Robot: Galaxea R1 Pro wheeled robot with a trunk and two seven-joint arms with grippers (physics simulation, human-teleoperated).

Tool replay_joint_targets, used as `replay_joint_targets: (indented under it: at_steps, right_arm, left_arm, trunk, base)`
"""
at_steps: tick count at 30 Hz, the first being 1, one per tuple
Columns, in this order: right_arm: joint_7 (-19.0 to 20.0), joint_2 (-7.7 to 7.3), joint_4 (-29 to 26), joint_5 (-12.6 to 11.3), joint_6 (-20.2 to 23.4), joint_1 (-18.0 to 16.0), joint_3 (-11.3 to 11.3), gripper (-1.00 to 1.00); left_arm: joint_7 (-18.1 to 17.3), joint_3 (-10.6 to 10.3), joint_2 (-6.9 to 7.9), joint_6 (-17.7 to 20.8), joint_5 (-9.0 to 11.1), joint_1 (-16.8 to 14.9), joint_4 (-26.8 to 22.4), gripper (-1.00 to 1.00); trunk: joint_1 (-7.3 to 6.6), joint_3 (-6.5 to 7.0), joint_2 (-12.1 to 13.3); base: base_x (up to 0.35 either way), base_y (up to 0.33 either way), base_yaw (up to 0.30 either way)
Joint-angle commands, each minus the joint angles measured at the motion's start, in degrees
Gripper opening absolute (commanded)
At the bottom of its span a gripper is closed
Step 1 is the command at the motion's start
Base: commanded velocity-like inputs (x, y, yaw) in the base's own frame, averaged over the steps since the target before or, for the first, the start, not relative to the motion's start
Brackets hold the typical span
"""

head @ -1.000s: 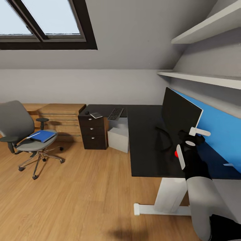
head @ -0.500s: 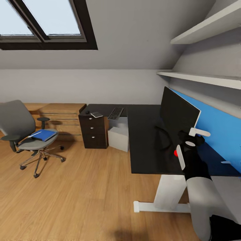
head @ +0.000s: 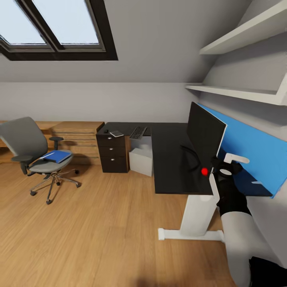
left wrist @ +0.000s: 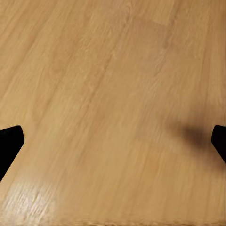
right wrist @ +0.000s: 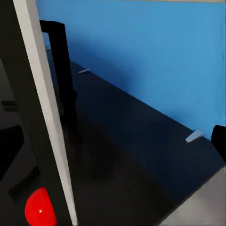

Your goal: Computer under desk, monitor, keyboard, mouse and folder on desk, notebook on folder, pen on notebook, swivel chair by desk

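**A:** Where's the monitor (head: 205,137) right now?

**B:** On the right wing of the black surface (head: 169,159), edge-on to me, in front of the blue panel (head: 251,153). My right gripper (head: 228,165) is at its near lower corner, by the red dot (head: 204,171). From the head view I can't tell whether the fingers are clenched on the screen edge or merely beside it. In the right wrist view the pale bezel edge runs close past the camera.

**A:** How would it handle?

**B:** I judge it rigid but top-heavy on that thin stand (head: 191,157), with a slippery glossy panel. I'd take the frame edge low down, never press the screen face.

**A:** And the rest?

**B:** Keyboard (head: 138,132), notebook (head: 116,133) and mouse (head: 106,131) lie on the far wing above the drawers; the computer (head: 141,161) sits underneath. The folder (head: 58,156), light and flat, rests on the swivel chair (head: 38,155) at far left. The left gripper (left wrist: 113,141) hangs released over bare floor (head: 99,223).
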Motion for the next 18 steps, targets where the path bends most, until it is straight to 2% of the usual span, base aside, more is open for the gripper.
replay_joint_targets:
  at_steps: [1, 9, 12, 18]
  right_arm:
    - [-0.04, 0.01, -0.04, 0.56, 0.51, -0.02, 0.01, 1.0]
    - [0.3, 0.03, 4.88, 0.32, 0.19, 0.68, -0.03, 1.0]
    - [0.44, 0.02, 8.32, -0.07, -2.66, 0.76, -0.04, 1.0]
    - [0.44, -0.01, 10.08, -0.82, -6.13, 1.19, -0.03, 1.0]
  left_arm:
    - [0.0, -0.04, -0.01, -0.16, 0.35, -0.03, 0.0, 1.0]
    - [0.0, -0.04, -0.08, -0.23, 0.28, -0.03, -0.01, 1.0]
    - [0.02, -0.09, -0.16, -0.22, 0.22, -0.03, -0.03, 1.0]
    - [0.04, -0.11, -0.26, -0.17, 0.25, -0.03, -0.01, 1.0]
  trunk:
    - [-0.03, -0.06, -0.03]
    - [-0.03, -0.06, -0.03]
    - [-0.03, -0.06, -0.03]
    - [-0.03, -0.06, -0.03]
  base:
    - [-0.285, 0.0, 0.0]
    - [-0.258, 0.0, 0.0]
    - [-0.102, 0.0, 0.0]
    - [-0.029, 0.0, 0.0]
